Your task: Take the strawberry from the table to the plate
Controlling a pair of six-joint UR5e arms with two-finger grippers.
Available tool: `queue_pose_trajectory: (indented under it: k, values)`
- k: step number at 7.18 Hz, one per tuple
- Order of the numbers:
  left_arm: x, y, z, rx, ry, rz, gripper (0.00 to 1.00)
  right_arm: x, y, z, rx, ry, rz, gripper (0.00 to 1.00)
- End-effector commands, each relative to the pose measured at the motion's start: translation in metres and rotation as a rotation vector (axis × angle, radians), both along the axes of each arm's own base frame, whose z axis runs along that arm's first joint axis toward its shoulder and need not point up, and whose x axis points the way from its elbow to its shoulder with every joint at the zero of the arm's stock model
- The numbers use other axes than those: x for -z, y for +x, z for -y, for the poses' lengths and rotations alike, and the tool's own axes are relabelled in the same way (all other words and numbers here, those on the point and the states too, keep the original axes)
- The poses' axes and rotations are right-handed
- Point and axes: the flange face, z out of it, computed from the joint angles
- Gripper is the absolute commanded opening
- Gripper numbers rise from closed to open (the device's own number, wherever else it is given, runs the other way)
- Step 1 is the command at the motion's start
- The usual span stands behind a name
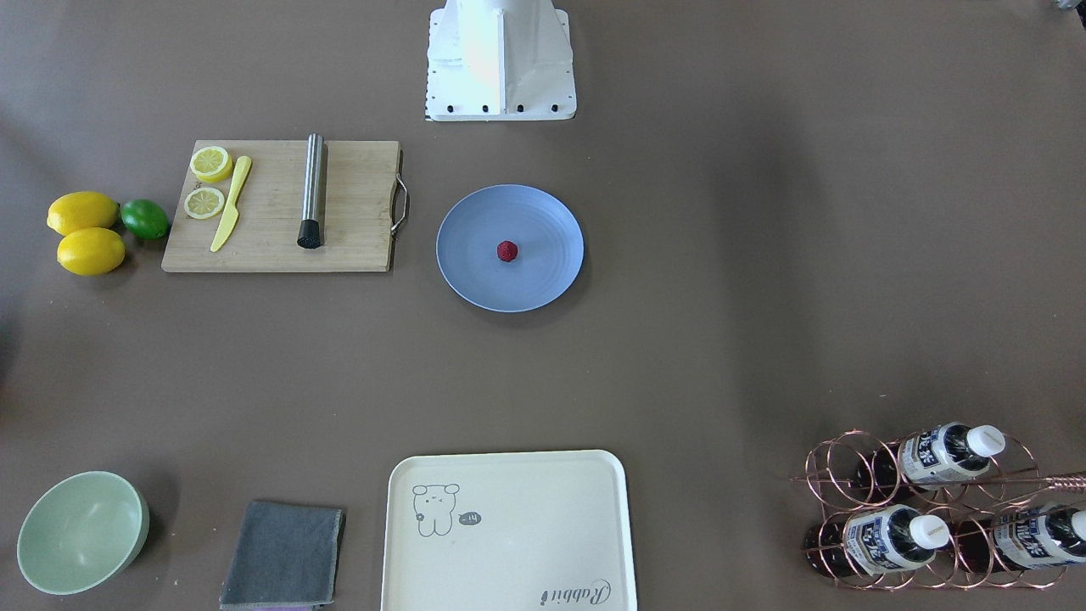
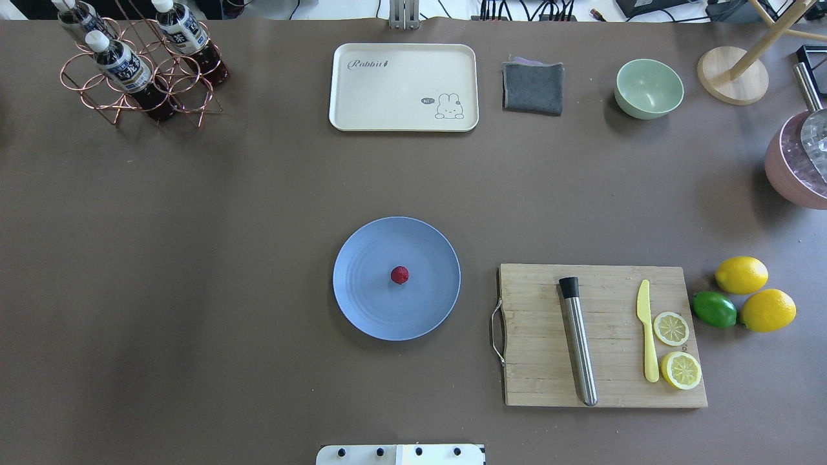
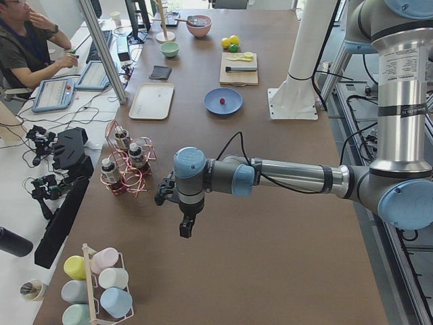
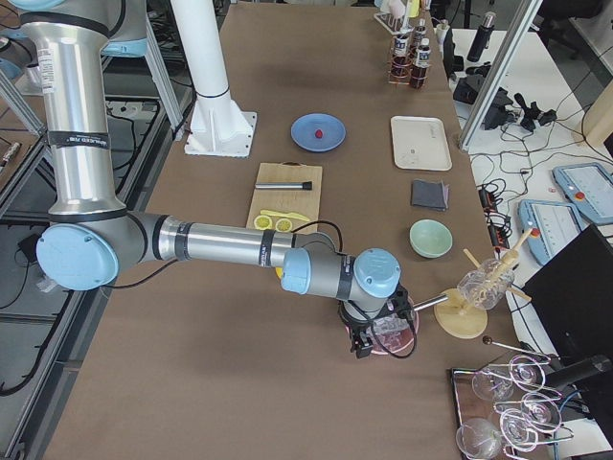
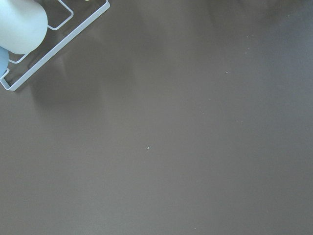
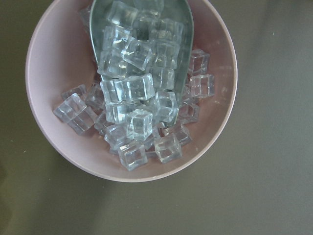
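**Berry on the plate, both arms parked wide**

Right under the right wrist camera sits a round pink bowl (image 6: pixel 54 142) heaped with clear ice cubes (image 6: pixel 139 122), with a metal scoop (image 6: pixel 183 24) dug into them from 12 o'clock. The right tool (image 4: pixel 364 343) hangs just above that bowl in the right side view. It shows in no other view, so I cannot tell whether its fingers are spread or pressed together. The left tool (image 3: pixel 186 229) hangs over bare matte brown tabletop (image 2: pixel 194 258) at the opposite end, near a white wire rack (image 5: pixel 54 54). Only the side view shows it too, so its state cannot be told either.

The small dark red, bumpy strawberry (image 2: pixel 400 275) lies at about the centre of the round, shallow, light blue plate (image 2: pixel 362 303), well apart from both tools. In the overhead view the wooden cutting board (image 2: pixel 543 361) lies at the plate's 3 o'clock and the cream rectangular tray (image 2: pixel 387 90) at its 12 o'clock.

Judging from this, the placing is done and the step in hand is simply rest. To do that well, neither arm should sweep low across the middle, because the berry is roundish and would likely roll off the shallow rim at a nudge. The right arm should lift straight up before any travel, so that it does not catch the scoop or tip the bowl.
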Motion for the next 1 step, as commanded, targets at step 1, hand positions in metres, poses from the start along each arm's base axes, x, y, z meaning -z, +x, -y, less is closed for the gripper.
queue_pose_trajectory:
  k: [1]
  values:
    - [-0.0024, -0.0003, -0.0012, 0.000, -0.004, 0.001, 0.98, -0.0001, 0.0000, -0.0001, 0.000, -0.001, 0.000, 1.00]
